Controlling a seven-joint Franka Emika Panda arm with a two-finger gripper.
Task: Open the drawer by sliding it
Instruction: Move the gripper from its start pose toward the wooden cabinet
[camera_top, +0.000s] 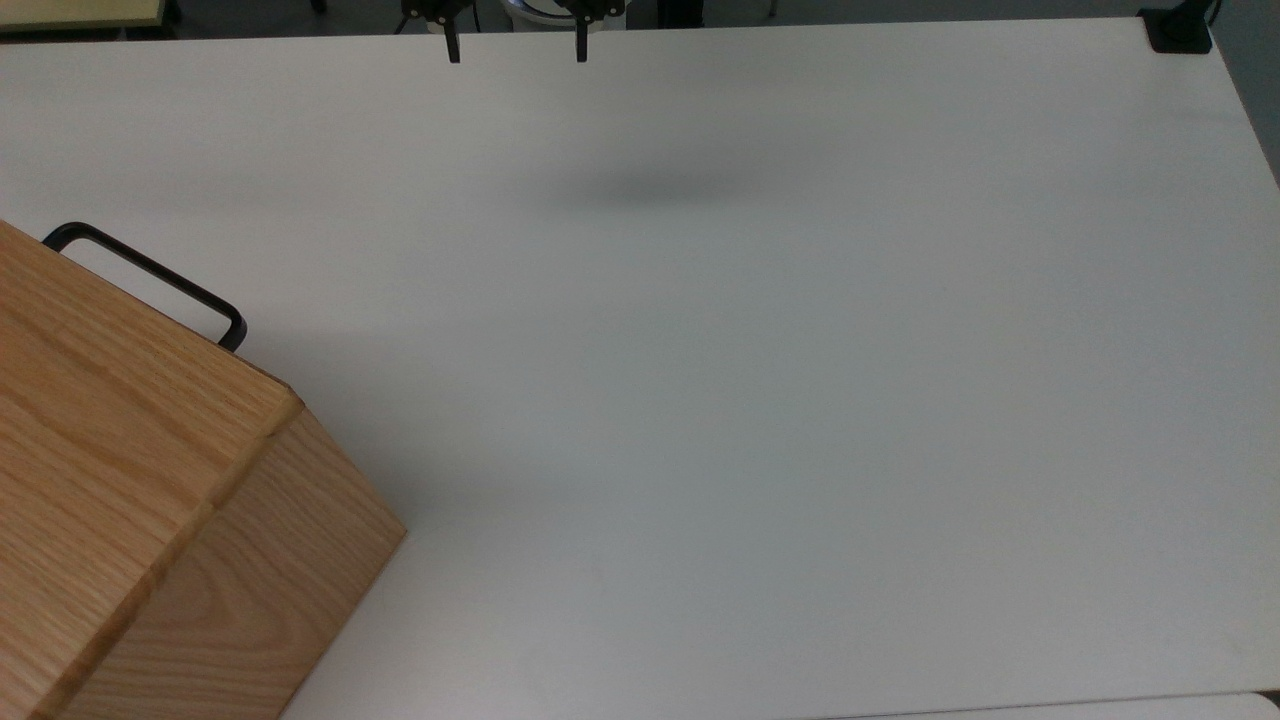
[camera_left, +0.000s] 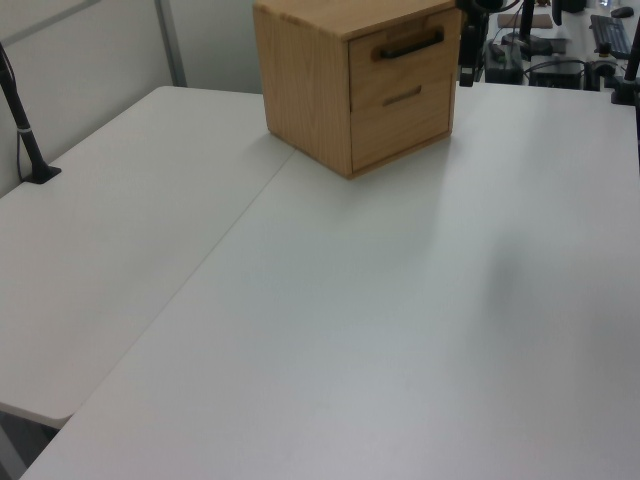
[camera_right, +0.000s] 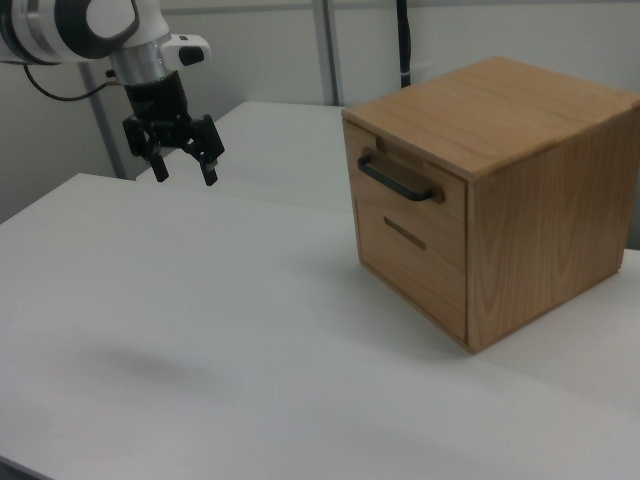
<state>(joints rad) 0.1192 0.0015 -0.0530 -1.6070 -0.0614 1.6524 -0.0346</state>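
The drawer (camera_right: 392, 203) is the upper front panel of an oak cabinet (camera_right: 500, 120) and sits flush and shut. Its black bar handle (camera_right: 398, 181) juts out toward the table. In the top view the handle (camera_top: 150, 268) pokes out past the cabinet top (camera_top: 100, 400) at the top view's left. In the left view the drawer (camera_left: 400, 66) and its handle (camera_left: 410, 45) face right. My gripper (camera_right: 186, 172) hangs open and empty above the table, well to the right view's left of the cabinet. The gripper (camera_top: 518, 55) is at the top view's upper edge.
A second front panel with a small pull (camera_right: 405, 233) lies below the drawer. The white table (camera_top: 750, 400) is wide and bare; a seam (camera_left: 215, 250) joins two tabletops. Black posts stand at the edges (camera_left: 25, 130) (camera_top: 1180, 30).
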